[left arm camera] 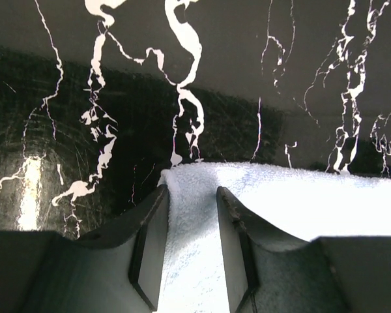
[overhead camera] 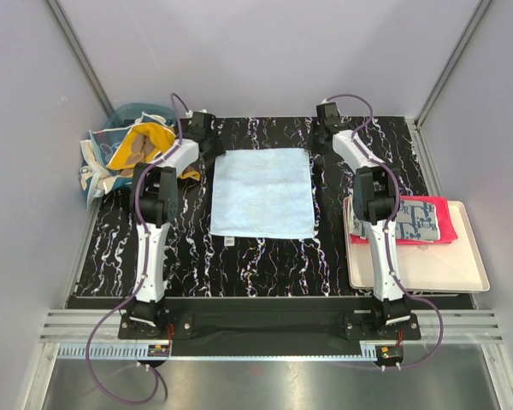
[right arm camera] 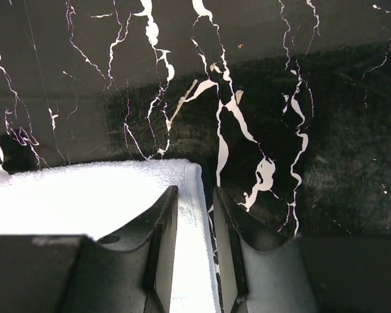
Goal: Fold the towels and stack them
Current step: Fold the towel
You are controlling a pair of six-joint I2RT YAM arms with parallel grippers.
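A light blue towel point(overhead camera: 261, 192) lies spread flat on the black marbled table. My left gripper point(overhead camera: 212, 143) is at its far left corner. In the left wrist view the open fingers straddle that corner point(left arm camera: 192, 190), with the towel point(left arm camera: 300, 202) flat beneath them. My right gripper point(overhead camera: 319, 139) is at the far right corner. Its fingers stand a little apart point(right arm camera: 194, 190) over the towel's side edge point(right arm camera: 85, 195), and the cloth lies flat there. More towels sit at the sides: a yellow one point(overhead camera: 145, 145) by the basket, and a red one point(overhead camera: 445, 218) under a grey patterned one point(overhead camera: 415, 220).
A teal basket point(overhead camera: 132, 114) at the far left edge holds crumpled cloths that spill over its rim. A cream tray point(overhead camera: 462, 273) at the right carries the red and grey towels. Grey walls close in the table on three sides.
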